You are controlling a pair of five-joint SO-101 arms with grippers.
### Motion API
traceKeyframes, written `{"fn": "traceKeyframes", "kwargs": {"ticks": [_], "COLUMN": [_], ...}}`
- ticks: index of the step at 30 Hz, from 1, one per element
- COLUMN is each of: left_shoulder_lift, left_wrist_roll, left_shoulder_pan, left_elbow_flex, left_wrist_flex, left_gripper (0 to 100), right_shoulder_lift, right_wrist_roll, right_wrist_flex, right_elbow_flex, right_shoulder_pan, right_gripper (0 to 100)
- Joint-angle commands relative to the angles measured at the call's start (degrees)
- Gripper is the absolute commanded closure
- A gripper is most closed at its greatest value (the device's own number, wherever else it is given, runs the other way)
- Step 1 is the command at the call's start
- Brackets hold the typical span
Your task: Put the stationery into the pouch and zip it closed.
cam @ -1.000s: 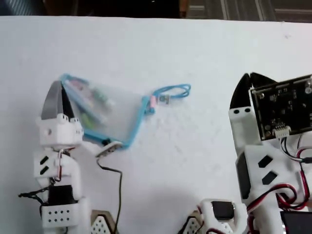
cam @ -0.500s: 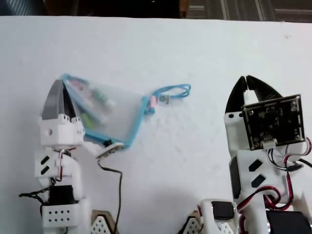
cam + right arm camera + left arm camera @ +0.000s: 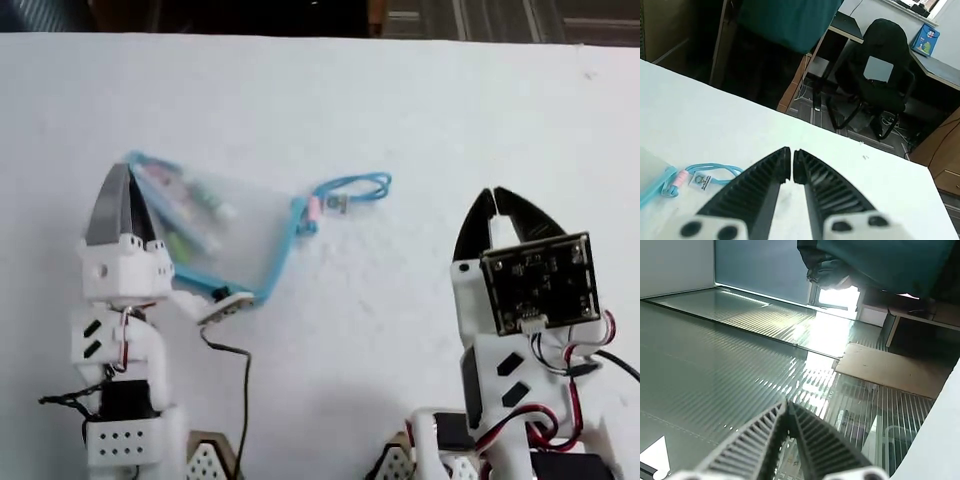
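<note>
One clear pouch [image 3: 235,240] with blue trim lies flat on the left half of the white bench [image 3: 420,100], with the stationery [image 3: 188,215] already inside it. It looks like a few pens with green and pink bits, but it's hard to make out more. A pink zip pull [image 3: 313,210] sits at the pouch's right corner, and a blue strap [image 3: 352,187] loops out from there onto the bench. Can't tell if the zip is fully shut

The left jaws are right over the pouch's left corner in the high view, tips pressed together with nothing between them. The right jaws are well off to the right of the strap, also together, with just a sliver of gap. A black cable [image 3: 243,380] runs along the bench below the pouch
</note>
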Motion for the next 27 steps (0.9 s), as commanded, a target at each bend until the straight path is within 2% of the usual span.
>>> {"fn": "traceKeyframes", "kwargs": {"ticks": [1,5,18,27], "left_shoulder_lift": [-0.75,-0.75,-0.75,-0.75], "left_wrist_roll": [-90.20,-79.56,-18.20,6.15], "left_shoulder_pan": [0.22,0.22,0.22,0.13], "left_elbow_flex": [-0.35,-0.35,-0.35,-0.35], "left_wrist_flex": [-0.62,-0.62,-0.62,-0.62], "left_gripper": [97,97,97,97], "right_shoulder_lift": [-1.45,-3.30,-8.92,-12.44], "right_wrist_roll": [0.09,0.00,0.00,0.00], "right_wrist_flex": [-1.01,-1.01,-1.01,-1.01], "right_elbow_flex": [0.97,2.90,7.74,11.16], "right_shoulder_pan": [-0.31,-0.31,-0.31,-0.22], "right_gripper": [97.5,97.5,97.5,97.5]}}
